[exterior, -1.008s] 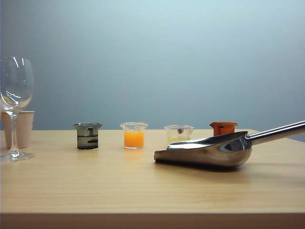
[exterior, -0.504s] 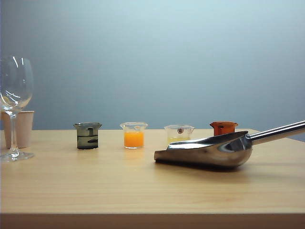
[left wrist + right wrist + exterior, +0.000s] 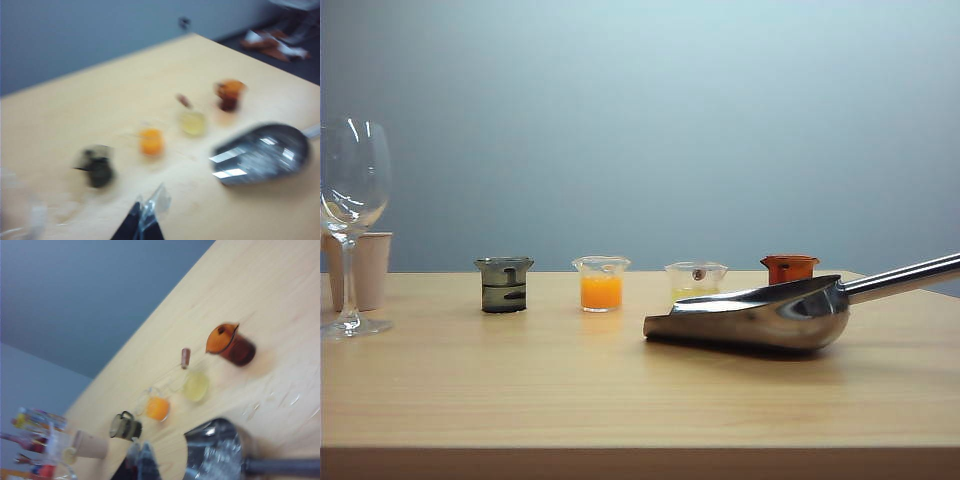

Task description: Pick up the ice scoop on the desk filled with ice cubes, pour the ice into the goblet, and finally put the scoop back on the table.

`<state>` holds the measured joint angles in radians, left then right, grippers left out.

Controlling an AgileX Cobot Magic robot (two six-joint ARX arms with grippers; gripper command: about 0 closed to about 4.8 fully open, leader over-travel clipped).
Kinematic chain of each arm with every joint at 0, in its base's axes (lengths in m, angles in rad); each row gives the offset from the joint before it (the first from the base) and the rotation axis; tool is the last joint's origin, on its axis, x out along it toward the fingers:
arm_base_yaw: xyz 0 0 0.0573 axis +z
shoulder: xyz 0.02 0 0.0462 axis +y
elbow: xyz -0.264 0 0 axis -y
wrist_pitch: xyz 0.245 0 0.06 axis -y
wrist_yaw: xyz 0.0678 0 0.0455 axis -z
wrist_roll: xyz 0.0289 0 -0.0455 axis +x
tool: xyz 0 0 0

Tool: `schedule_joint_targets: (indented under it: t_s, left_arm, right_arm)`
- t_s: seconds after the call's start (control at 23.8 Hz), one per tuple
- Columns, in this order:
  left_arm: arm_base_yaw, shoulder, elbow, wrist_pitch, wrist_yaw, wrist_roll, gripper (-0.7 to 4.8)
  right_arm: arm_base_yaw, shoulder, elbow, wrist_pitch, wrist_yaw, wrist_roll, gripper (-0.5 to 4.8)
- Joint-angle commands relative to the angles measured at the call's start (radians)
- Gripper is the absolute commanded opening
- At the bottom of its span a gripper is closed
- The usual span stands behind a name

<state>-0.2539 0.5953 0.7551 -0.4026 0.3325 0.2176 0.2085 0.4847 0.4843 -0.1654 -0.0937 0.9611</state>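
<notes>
On my feeds the ice scoop [image 3: 760, 316] lies on the desk [image 3: 620, 400], open side up, its long handle running off to the right. Through the right wrist camera I see glassy ice cubes [image 3: 220, 452] inside its bowl, just beside the right tool [image 3: 142, 462], whose dark tips sit pressed together with nothing between them. The left tool [image 3: 142, 222] hovers above the desk nearer the dark beaker [image 3: 97, 167]; that feed is blurred, but its tips are closed. The goblet [image 3: 352, 225] stands upright and looks empty at the far left, a beige paper cup [image 3: 370, 268] behind it. Beyond both tools runs a row of small beakers: dark one, orange liquid [image 3: 601, 284], pale yellow liquid [image 3: 696, 280], then an amber-brown one [image 3: 789, 268].
</notes>
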Motion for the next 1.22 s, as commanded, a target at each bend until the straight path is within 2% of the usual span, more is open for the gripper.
schedule_joint_targets:
  t_s: [0.04,0.08,0.25,0.29,0.46,0.5,0.55,0.59,0.63,0.67,0.71,0.76,0.88,0.97,1.05,1.09,1.13,1.22]
  left_arm:
    - [-0.101,0.046,0.003,0.005,-0.04,0.008,-0.06]
    - [-0.149,0.08,0.003,0.012,-0.052,0.012,-0.06]
    - [-0.213,0.144,0.003,0.027,-0.05,0.011,-0.06]
    - [-0.233,0.177,0.003,0.039,-0.028,0.011,-0.06]
    - [-0.262,0.237,0.003,0.061,-0.014,0.011,-0.05]
    - [-0.262,0.244,0.003,0.061,-0.014,0.011,-0.05]
    - [-0.262,0.248,0.003,0.061,-0.014,0.011,-0.06]
    - [-0.262,0.248,0.003,0.063,-0.014,0.011,-0.05]
    - [-0.262,0.248,0.003,0.063,-0.014,0.011,-0.06]
    - [-0.262,0.248,0.003,0.062,-0.014,0.011,-0.06]
    - [-0.259,0.248,0.003,0.06,-0.018,0.011,-0.06]
    - [-0.259,0.248,0.003,0.06,-0.018,0.011,-0.06]
    - [-0.26,0.248,0.003,0.06,-0.017,0.011,-0.06]
    - [-0.26,0.248,0.003,0.06,-0.019,0.011,-0.06]
    - [-0.26,0.248,0.003,0.06,-0.019,0.011,-0.05]
    - [-0.26,0.248,0.003,0.059,-0.018,0.011,-0.06]
    - [-0.26,0.248,0.003,0.059,-0.019,0.011,-0.05]
    - [-0.26,0.248,0.003,0.053,-0.022,0.011,-0.06]
  right_arm:
    - [0.135,-0.062,-0.165,0.108,0.16,0.185,-0.09]
    - [0.197,-0.087,-0.229,0.162,0.24,0.23,-0.09]
    - [0.338,-0.112,-0.307,0.201,0.43,0.275,-0.09]
    - [0.406,-0.11,-0.322,0.202,0.528,0.278,-0.09]
    - [0.497,-0.096,-0.345,0.206,0.684,0.278,-0.01]
    - [0.511,-0.086,-0.352,0.208,0.7,0.278,0.31]
    - [0.522,-0.063,-0.369,0.226,0.705,0.29,1.43]
    - [0.519,-0.049,-0.38,0.246,0.705,0.297,1.89]
    - [0.512,-0.019,-0.399,0.3,0.705,0.298,2.75]
    - [0.507,-0.002,-0.409,0.333,0.705,0.299,3.17]
    - [0.496,0.044,-0.427,0.409,0.706,0.299,4.15]
    - [0.489,0.066,-0.433,0.438,0.706,0.299,4.47]
    - [0.435,0.18,-0.436,0.539,0.692,0.299,4.62]
    - [0.379,0.314,-0.435,0.698,0.66,0.299,4.62]
    - [0.352,0.401,-0.434,0.784,0.627,0.299,4.62]
    - [0.336,0.497,-0.429,0.867,0.591,0.299,4.62]
    - [0.332,0.544,-0.427,0.912,0.586,0.299,4.62]
    - [0.332,0.752,-0.403,1.123,0.589,0.299,4.61]
